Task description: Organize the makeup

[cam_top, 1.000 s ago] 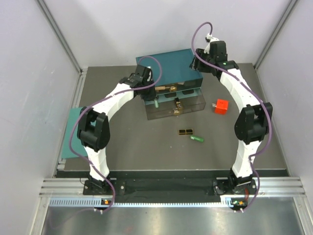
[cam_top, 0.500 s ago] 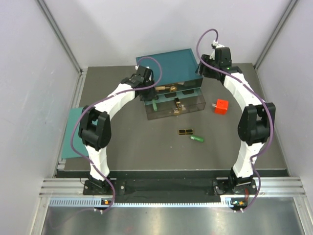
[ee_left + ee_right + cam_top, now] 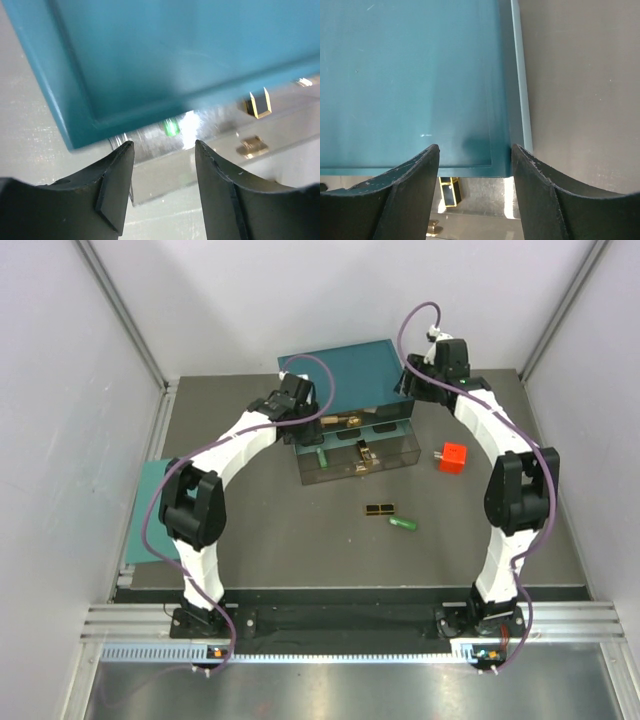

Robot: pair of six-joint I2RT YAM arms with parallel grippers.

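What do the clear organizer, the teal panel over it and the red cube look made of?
Clear organizer: likely acrylic or a similar rigid plastic, with see-through walls and bright glare along the edges.
Teal panel: probably smooth, semi-gloss plastic, going by its soft reflections and moulded raised rim.
Red cube: opaque and matte-looking, perhaps plastic or foam. It is too small to tell.

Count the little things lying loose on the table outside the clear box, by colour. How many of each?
Green stick: 1
Black-and-gold case: 1
Red cube: 1
Total: 3
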